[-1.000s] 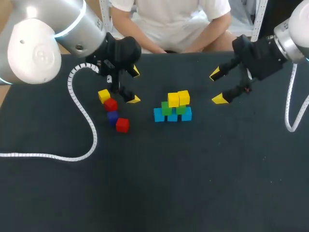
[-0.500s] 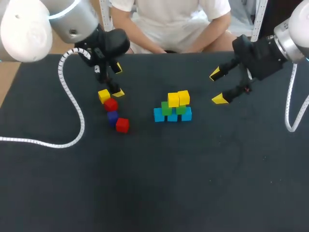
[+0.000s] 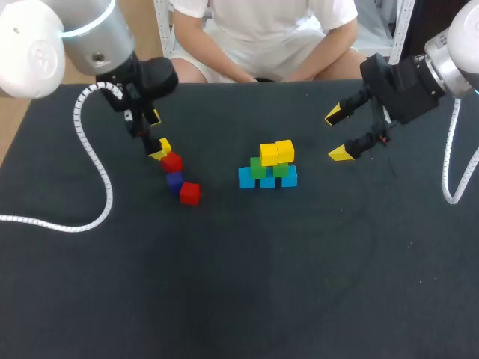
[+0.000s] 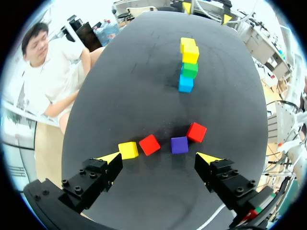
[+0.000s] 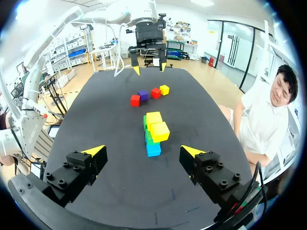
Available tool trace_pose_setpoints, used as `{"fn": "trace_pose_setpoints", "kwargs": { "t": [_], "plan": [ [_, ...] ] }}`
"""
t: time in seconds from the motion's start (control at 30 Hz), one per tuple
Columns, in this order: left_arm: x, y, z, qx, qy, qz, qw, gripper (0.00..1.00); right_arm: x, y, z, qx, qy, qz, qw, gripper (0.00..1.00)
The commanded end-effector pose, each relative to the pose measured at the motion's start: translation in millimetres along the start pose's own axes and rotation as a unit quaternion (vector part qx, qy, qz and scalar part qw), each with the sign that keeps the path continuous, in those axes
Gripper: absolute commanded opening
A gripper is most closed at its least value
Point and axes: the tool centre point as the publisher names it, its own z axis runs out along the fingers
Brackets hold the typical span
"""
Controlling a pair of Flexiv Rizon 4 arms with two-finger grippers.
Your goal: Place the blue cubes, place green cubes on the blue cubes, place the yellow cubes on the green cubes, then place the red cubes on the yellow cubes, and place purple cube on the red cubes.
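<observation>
In the head view, our left gripper (image 3: 156, 135) hangs with its fingers wide apart and holds nothing. One tip is touching or just beside the loose yellow cube (image 3: 165, 144); we cannot tell which. A red cube (image 3: 171, 161), the purple cube (image 3: 174, 180) and a second red cube (image 3: 189, 194) trail off from it in a close row. Well apart, near the middle of the bench (image 3: 239, 284), stands the stack (image 3: 268, 167), with blue at the base, green above and two yellow on top. Our right gripper (image 3: 338, 134) hovers beside it, wide and empty. The left arm's white cable (image 3: 101, 187) loops over the bench, clear of the cubes.

In the left wrist view, the loose yellow cube (image 4: 128, 150) sits just ahead of one fingertip, not centred between the fingers. The red cube (image 4: 149, 144) is just beside it. We judge these cubes to be light, rigid and probably smooth-faced. They are best pinched square on two opposite flat faces. The neighbouring red cube leaves little room for a finger on that side, so taking the other pair of faces looks safer.

In the right wrist view, the stack (image 5: 154, 130) lies ahead of our wide-open right gripper (image 5: 144, 151), untouched. A nudge there could well topple it.
</observation>
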Motion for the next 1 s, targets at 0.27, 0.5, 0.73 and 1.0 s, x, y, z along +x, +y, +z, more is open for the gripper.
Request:
{"fn": "trace_pose_setpoints", "kwargs": {
  "t": [0.27,0.5,0.73,1.0],
  "plan": [
    [22.7,2.4,13.9,0.017,0.005,-0.021,1.0,1.0,0.2,1.2,-0.4,0.002,-0.001,0.0,1.0,1.0],
    [23.4,11.8,29.1,0.025,0.02,-0.014,0.999,1.0,0.2,1.2,-0.4,0.002,-0.001,0.0,1.0,1.0],
    [24.5,24.7,44.0,0.035,0.025,-0.018,0.999,1.0,0.2,1.2,-0.4,0.002,-0.001,0.0,1.0,1.0],
    [19.4,38.4,57.7,0.043,0.03,-0.018,0.998,1.0,0.2,1.2,-0.4,0.002,-0.001,0.0,1.0,1.0]
  ]
}}
